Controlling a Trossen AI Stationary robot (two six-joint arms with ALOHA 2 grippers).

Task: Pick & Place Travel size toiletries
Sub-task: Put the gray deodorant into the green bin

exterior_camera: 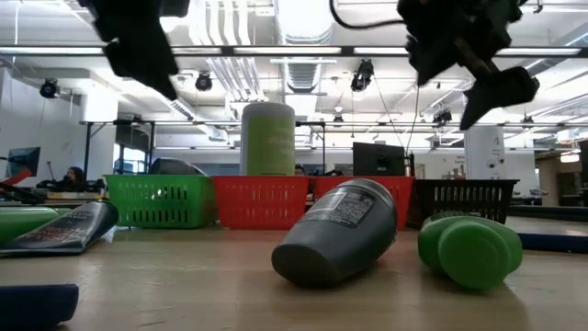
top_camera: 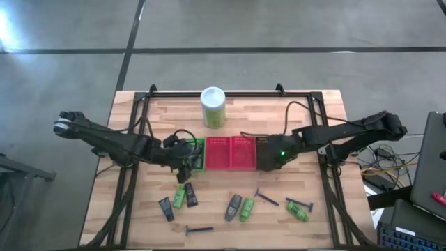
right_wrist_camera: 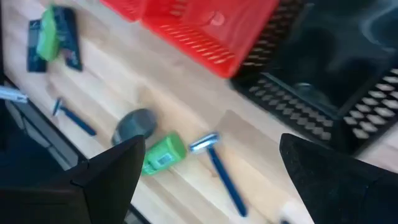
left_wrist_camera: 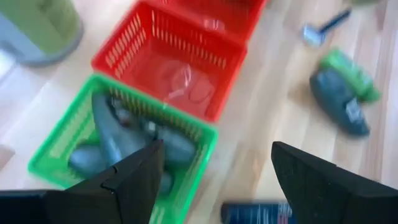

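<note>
The left gripper (left_wrist_camera: 214, 171) has its two dark fingers (left_wrist_camera: 134, 177) wide apart with nothing between them. It hangs just over the green basket (left_wrist_camera: 59, 146), at the front corner away from the red basket (left_wrist_camera: 134, 53). Grey tubes (left_wrist_camera: 109, 137) lie inside the green basket.

The right gripper (right_wrist_camera: 208, 171) also has its fingers (right_wrist_camera: 323, 171) spread wide and holds nothing. It hangs over the dark basket (right_wrist_camera: 292, 78), which sits on the far side of the red basket from the green one. Something small lies in the dark basket, but it is too blurry to tell what.

All the baskets stand in one row on the wooden table (top_camera: 139, 111). Behind the red basket stands a big white and green can (top_camera: 213, 106).

In front of the red basket, more small things lie flat on the table. There is a grey tube (top_camera: 233, 206) touching a green tube (top_camera: 247, 210). Near them is a thin blue razor (top_camera: 265, 198). Further along is another green tube (top_camera: 297, 211). In front of the green basket lie a green tube (top_camera: 180, 196) between dark tubes (top_camera: 165, 208), and one more blue razor (top_camera: 199, 229).
</note>
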